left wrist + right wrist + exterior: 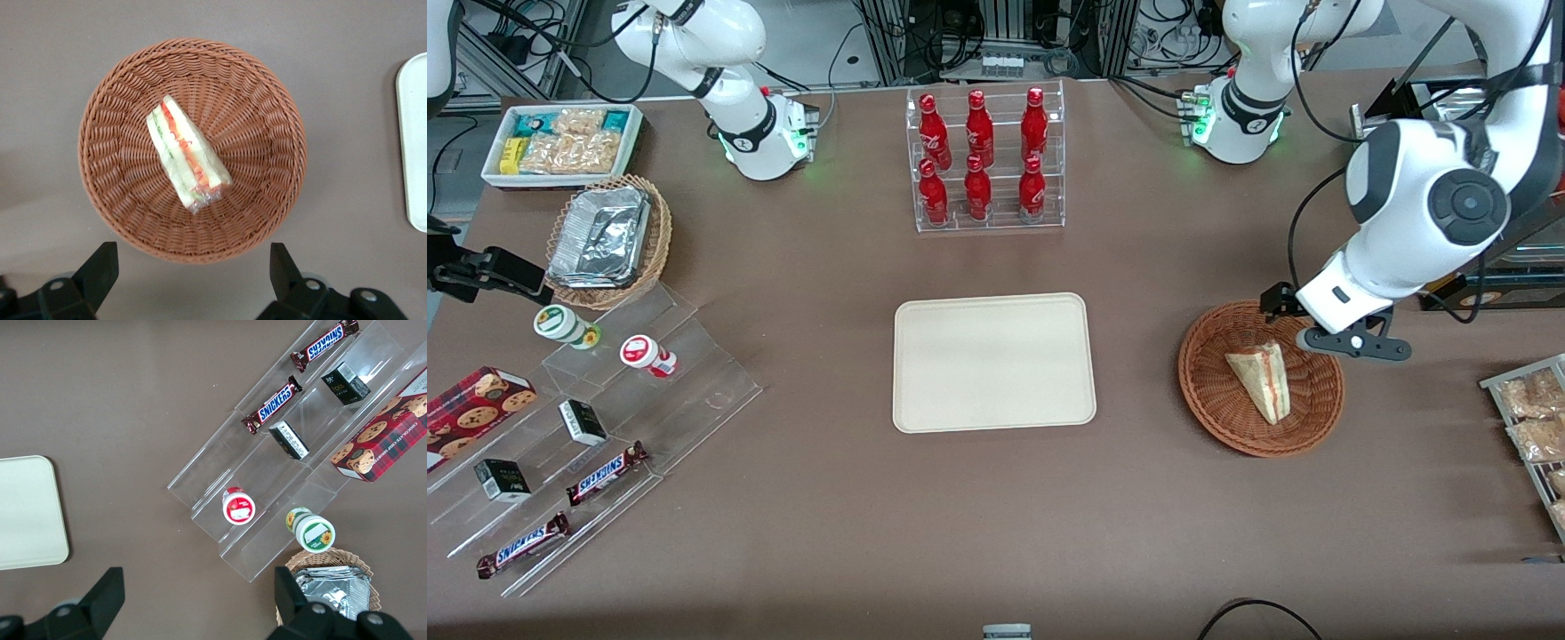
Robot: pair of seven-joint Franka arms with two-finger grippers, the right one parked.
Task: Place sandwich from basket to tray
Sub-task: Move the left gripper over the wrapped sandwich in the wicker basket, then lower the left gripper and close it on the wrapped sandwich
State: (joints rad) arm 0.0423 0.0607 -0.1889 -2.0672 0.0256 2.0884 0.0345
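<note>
Resting in basket, near its middle: sandwich, wrapped wedge, filling edge showing red and green in left wrist view. Basket on brown worktop, toward working arm's end. Tray flat on worktop, well apart from basket, bare. Pincer above basket rim, fingers spread apart, gripping nothing, clear of sandwich

A brown tabletop carries everything. The cream tray lies at its middle. The reddish-brown basket sits toward the working arm's end, with the gripper hovering above its rim, fingers spread. A clear rack of red bottles stands near the edge farthest from the front camera. Stepped clear shelves occupy the parked arm's end.
</note>
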